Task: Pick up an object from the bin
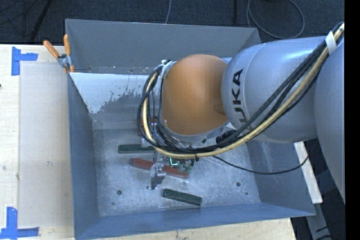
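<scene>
Pincer low over the floor of the grey bin, beneath the arm's orange cover, opening impossible to tell. Directly under it, a flat reddish-brown strip, mid-floor. One dark green bar just left, a second bar near the front wall.

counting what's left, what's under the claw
The claw hangs over a long reddish-brown flat bar in the grey metal bin. The bar's middle is covered, as is the floor beneath the orange wrist cover.
</scene>
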`<state>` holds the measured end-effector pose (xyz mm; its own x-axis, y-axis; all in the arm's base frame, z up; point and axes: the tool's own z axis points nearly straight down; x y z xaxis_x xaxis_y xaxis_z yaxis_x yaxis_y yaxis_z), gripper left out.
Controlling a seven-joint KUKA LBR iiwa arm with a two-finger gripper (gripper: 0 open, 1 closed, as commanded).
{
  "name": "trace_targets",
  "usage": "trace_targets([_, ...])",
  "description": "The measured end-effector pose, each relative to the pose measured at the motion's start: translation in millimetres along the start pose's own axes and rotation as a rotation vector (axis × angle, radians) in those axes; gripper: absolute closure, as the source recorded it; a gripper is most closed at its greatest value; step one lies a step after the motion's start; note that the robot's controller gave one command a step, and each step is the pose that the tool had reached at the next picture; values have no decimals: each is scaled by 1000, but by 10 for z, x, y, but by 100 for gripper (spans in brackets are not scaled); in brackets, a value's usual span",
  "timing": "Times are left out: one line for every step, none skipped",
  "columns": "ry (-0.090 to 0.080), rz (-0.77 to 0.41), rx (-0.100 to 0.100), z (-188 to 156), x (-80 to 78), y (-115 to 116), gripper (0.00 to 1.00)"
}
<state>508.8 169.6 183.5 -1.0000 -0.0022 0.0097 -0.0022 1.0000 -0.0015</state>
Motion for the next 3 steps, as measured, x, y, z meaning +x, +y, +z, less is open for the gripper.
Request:
trace_targets([-7,3,-1,-33,-19,-7,0])
trace_targets([-15,-138,-6,1040,-635,-253,100])
trace_targets([-15,-138,-6,1040,-635,-253,100])
